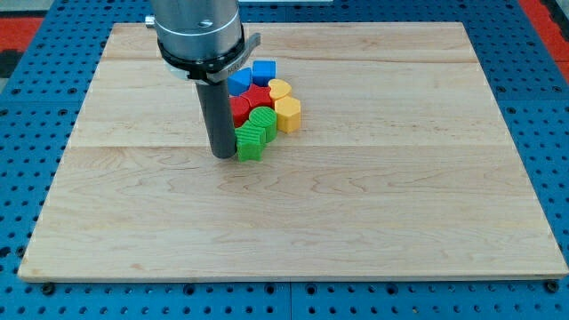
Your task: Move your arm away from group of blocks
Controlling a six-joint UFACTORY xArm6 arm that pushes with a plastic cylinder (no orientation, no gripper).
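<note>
A tight group of blocks sits on the wooden board [373, 204], above its middle. It holds a blue cube [264, 72], a blue block [238, 83] partly behind the rod, a red block [258, 96], a second red block [240, 109], a yellow heart [280, 89], a yellow hexagon [287, 114], a green block [263, 122] and a second green block [250, 141]. My tip [222, 156] rests on the board just left of the lower green block, touching or nearly touching it. The rod hides part of the group's left side.
The arm's grey cylindrical body [199, 31] hangs over the board's top edge, above the blocks. Blue perforated table [36, 133] surrounds the board on all sides.
</note>
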